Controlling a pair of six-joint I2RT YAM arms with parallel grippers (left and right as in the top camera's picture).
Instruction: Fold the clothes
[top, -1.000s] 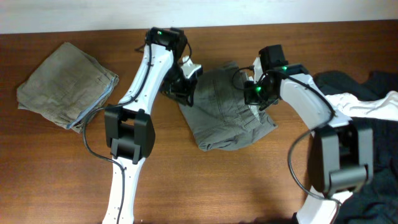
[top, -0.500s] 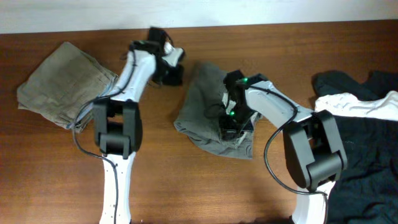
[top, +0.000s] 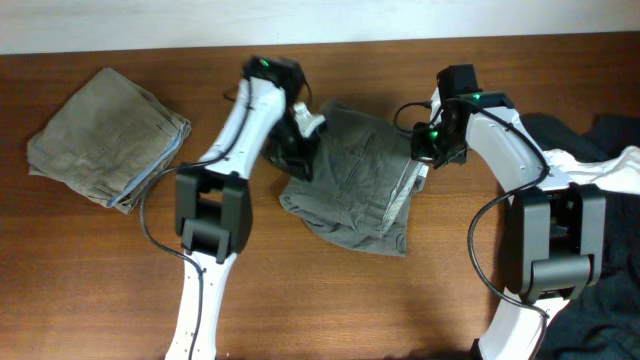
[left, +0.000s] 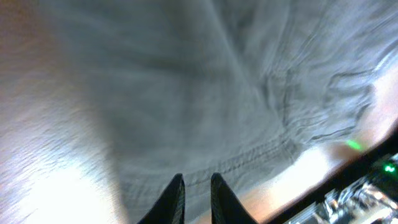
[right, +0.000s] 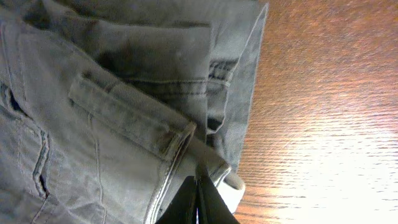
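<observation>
Right gripper (right: 198, 190) clenches the edge of the grey trousers (top: 350, 190), left gripper (left: 196, 190) hangs over their cloth, jaws narrowly apart, grip impossible to tell

Overhead view bright, even, sharp; only soft, short shadows on table (top: 330, 300). Left wrist view smeared by motion blur; bare table (left: 186, 93) washed out by glare lower left, green light speck (left: 353, 145) at right. Right wrist view crisp, pale sheen on table lower right.
</observation>
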